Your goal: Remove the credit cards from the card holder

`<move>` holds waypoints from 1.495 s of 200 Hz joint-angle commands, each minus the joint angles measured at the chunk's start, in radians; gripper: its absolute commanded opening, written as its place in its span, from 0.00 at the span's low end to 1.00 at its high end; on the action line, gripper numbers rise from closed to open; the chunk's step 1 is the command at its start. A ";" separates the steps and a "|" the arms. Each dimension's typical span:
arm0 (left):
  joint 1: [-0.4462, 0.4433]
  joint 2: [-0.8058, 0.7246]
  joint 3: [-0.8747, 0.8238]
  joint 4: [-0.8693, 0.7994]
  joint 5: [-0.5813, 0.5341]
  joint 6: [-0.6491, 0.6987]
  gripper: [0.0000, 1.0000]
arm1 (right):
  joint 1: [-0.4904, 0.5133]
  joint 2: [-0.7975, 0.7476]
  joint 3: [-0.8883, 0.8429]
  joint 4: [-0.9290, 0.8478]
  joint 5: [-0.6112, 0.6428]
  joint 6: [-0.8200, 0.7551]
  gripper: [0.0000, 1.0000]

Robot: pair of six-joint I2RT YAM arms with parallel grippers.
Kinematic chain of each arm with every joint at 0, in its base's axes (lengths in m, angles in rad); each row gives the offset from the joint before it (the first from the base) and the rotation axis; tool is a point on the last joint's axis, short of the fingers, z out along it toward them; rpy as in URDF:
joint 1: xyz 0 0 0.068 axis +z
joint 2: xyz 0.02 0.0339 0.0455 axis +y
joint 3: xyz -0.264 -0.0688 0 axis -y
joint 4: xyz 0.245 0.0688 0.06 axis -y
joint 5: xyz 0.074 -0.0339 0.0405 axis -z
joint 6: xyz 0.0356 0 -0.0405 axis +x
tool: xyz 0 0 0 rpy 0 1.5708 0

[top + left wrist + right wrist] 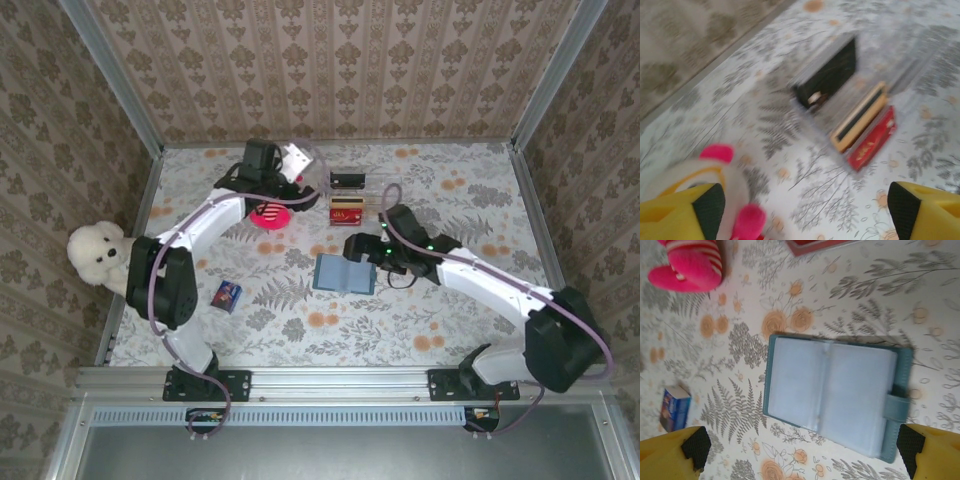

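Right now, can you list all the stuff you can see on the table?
card holder: one, teal-blue, lying open mid-table
credit cards: two, red and orange-gold, far middle
black block: one, black, behind the cards
clear tray: one, see-through, by the block
soft toy: one, pink, left of the cards
small box: one, blue, near left
plush dog: one, white, left edge
left pincer: one, yellow-black, open, near the soft toy
right pincer: one, yellow-black, open, over the card holder
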 commanded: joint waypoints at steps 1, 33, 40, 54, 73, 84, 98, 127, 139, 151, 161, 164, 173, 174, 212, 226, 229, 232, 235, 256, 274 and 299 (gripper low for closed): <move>0.055 -0.080 -0.058 0.086 -0.113 -0.219 0.98 | 0.073 0.120 0.090 -0.123 0.147 -0.041 0.98; 0.107 -0.159 -0.177 0.092 -0.174 -0.332 1.00 | 0.152 0.291 0.235 -0.232 0.248 -0.051 0.97; 0.119 -0.178 -0.205 0.094 -0.180 -0.360 1.00 | 0.162 0.325 0.264 -0.250 0.257 -0.052 0.97; 0.140 -0.216 -0.264 0.114 -0.181 -0.410 1.00 | 0.184 0.390 0.318 -0.282 0.278 -0.054 0.96; 0.163 -0.259 -0.329 0.137 -0.180 -0.476 1.00 | 0.204 0.465 0.380 -0.323 0.313 -0.047 0.96; 0.174 -0.276 -0.360 0.146 -0.181 -0.527 1.00 | 0.212 0.493 0.401 -0.326 0.325 -0.046 0.96; 0.187 -0.296 -0.405 0.177 -0.157 -0.578 1.00 | 0.217 0.528 0.425 -0.329 0.318 -0.049 0.96; 0.204 -0.314 -0.452 0.197 -0.122 -0.670 1.00 | 0.217 0.587 0.458 -0.338 0.283 -0.051 0.97; 0.205 -0.312 -0.448 0.173 -0.119 -0.676 1.00 | 0.217 0.600 0.463 -0.339 0.275 -0.049 0.97; 0.205 -0.312 -0.452 0.164 -0.113 -0.681 1.00 | 0.217 0.618 0.470 -0.346 0.267 -0.049 0.98; 0.205 -0.313 -0.456 0.164 -0.110 -0.687 1.00 | 0.218 0.631 0.477 -0.350 0.263 -0.050 1.00; 0.205 -0.313 -0.457 0.162 -0.110 -0.687 1.00 | 0.217 0.635 0.477 -0.349 0.262 -0.050 1.00; 0.205 -0.311 -0.459 0.160 -0.109 -0.689 1.00 | 0.217 0.644 0.478 -0.349 0.261 -0.052 1.00; 0.205 -0.311 -0.459 0.159 -0.109 -0.688 1.00 | 0.217 0.644 0.478 -0.349 0.260 -0.052 1.00; 0.206 -0.304 -0.453 0.149 -0.100 -0.690 1.00 | 0.212 0.667 0.469 -0.358 0.261 -0.043 1.00; 0.207 -0.302 -0.452 0.145 -0.096 -0.690 1.00 | 0.206 0.665 0.452 -0.355 0.260 -0.039 0.99; 0.206 -0.302 -0.452 0.146 -0.096 -0.693 1.00 | 0.205 0.664 0.449 -0.356 0.259 -0.039 0.98; 0.206 -0.300 -0.452 0.145 -0.094 -0.694 1.00 | 0.203 0.664 0.447 -0.357 0.259 -0.039 0.98; 0.207 -0.301 -0.452 0.144 -0.094 -0.693 1.00 | 0.200 0.664 0.445 -0.360 0.259 -0.040 0.97; 0.207 -0.297 -0.450 0.141 -0.090 -0.697 1.00 | 0.189 0.672 0.441 -0.388 0.271 -0.051 0.88; 0.207 -0.295 -0.450 0.141 -0.086 -0.700 1.00 | 0.180 0.668 0.425 -0.391 0.271 -0.059 0.81; 0.206 -0.288 -0.443 0.137 -0.059 -0.707 1.00 | 0.164 0.637 0.388 -0.366 0.257 -0.063 0.74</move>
